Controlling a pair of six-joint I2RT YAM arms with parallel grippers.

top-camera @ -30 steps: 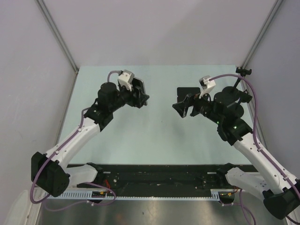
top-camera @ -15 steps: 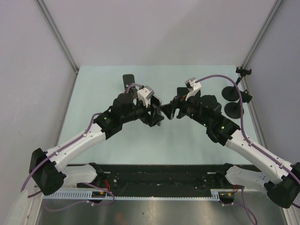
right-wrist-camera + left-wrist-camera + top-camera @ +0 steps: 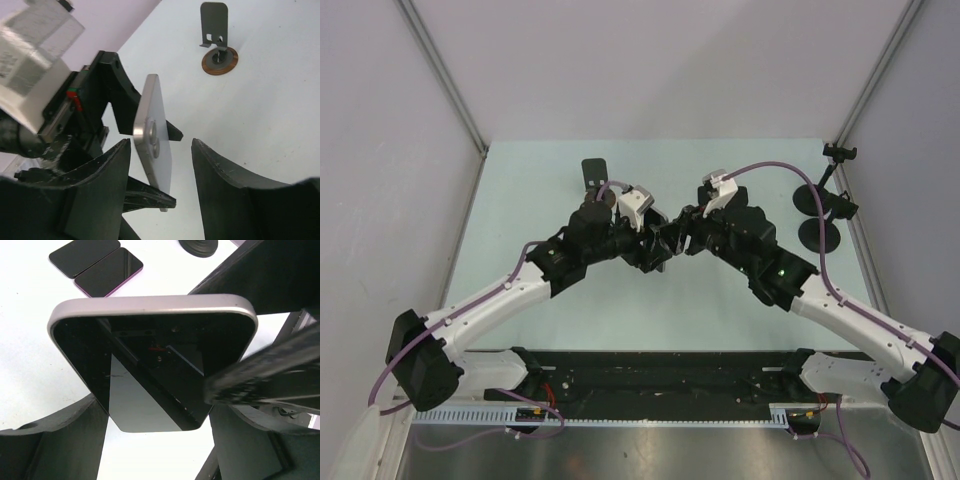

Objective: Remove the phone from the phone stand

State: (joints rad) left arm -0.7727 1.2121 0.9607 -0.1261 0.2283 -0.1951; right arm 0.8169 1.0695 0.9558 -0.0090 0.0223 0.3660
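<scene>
The phone (image 3: 150, 355) has a silver rim and a black screen. My left gripper (image 3: 157, 425) is shut on it and holds it above the table's middle (image 3: 658, 245). In the right wrist view the phone (image 3: 152, 135) shows edge-on, with a white back and camera rings, between the left gripper's black fingers (image 3: 117, 90). My right gripper (image 3: 160, 165) is open, with one jaw on each side of the phone and the left jaw close to it. The phone stand (image 3: 593, 172) stands bare at the back left; it also shows in the right wrist view (image 3: 215, 30).
Two dark phones (image 3: 95, 265) lie flat side by side on the table beyond the held phone. Two black round-based stands (image 3: 817, 198) (image 3: 817, 235) stand near the right edge. Side walls close in the table on the left and right.
My left gripper has moved from the stand to the table's middle with the phone, leaving the stand bare. My right gripper has moved left and now straddles the phone.
</scene>
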